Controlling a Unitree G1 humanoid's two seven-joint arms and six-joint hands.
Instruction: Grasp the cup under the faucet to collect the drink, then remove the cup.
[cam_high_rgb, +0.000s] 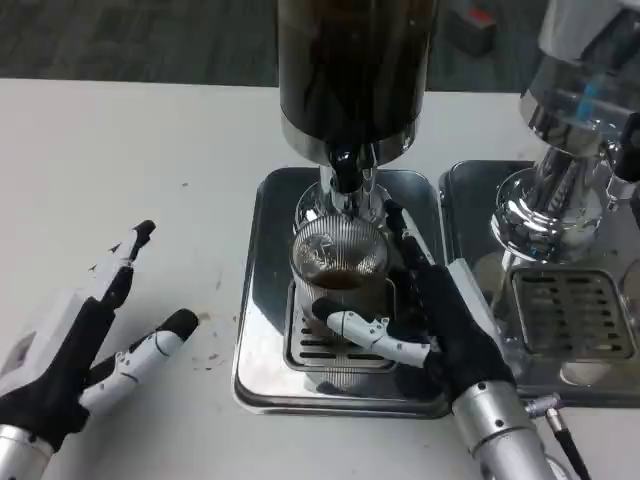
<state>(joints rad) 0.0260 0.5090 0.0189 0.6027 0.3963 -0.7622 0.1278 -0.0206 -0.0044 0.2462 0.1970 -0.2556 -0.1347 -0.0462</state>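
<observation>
A clear ribbed glass cup (338, 262) stands on the drip grate of a steel tray (262, 300), directly under the black faucet (345, 170) of a dark drink dispenser (352, 70). Brown liquid fills the lower part of the cup. My right hand (430, 320) wraps the cup from the right, thumb across its front base and fingers up its far side. Above the white table to the left of the tray hovers my left hand (90, 345), fingers spread and holding nothing.
A second steel tray (470, 200) with a chrome dispenser (560, 170) and its own grate stands close on the right, just beside my right forearm. The white table stretches out to the left of the trays.
</observation>
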